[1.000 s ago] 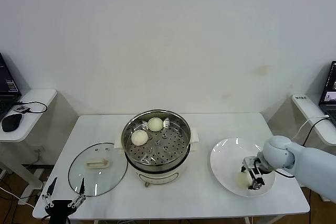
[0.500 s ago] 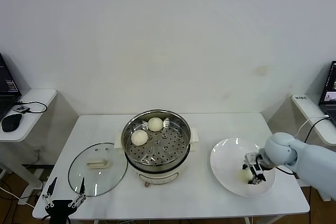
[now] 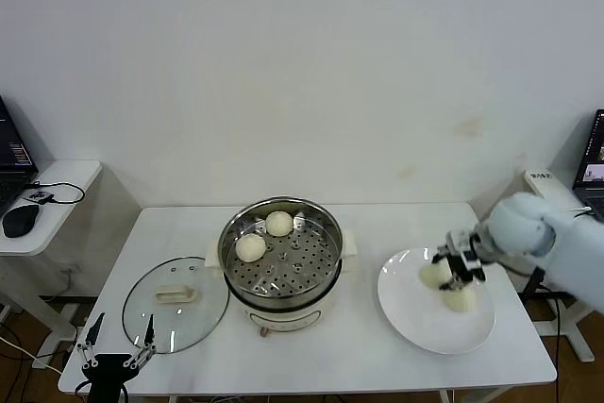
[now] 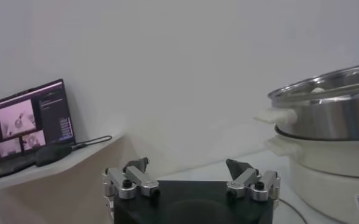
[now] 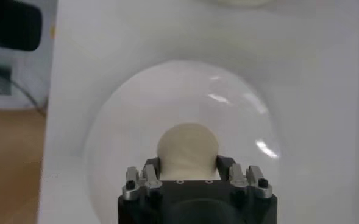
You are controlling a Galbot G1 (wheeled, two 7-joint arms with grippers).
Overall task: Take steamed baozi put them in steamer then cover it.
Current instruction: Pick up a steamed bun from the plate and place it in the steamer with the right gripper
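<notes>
Right gripper (image 3: 451, 269) jaws clamp one baozi (image 5: 187, 150).

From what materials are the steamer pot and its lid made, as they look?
The steamer: polished stainless steel, likely; it mirrors light, and its tray is perforated. Its base looks like cream plastic.
The lid: clear glass, since the table shows through, with a metal rim and a cream handle.

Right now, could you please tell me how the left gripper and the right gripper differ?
The left gripper's fingers are open and empty; the right gripper's fingers are shut on a baozi. The left gripper is raised at the table's front-left edge beside the cover; the right gripper is above the plate on the right. Both have dark bodies with metal fingers.
</notes>
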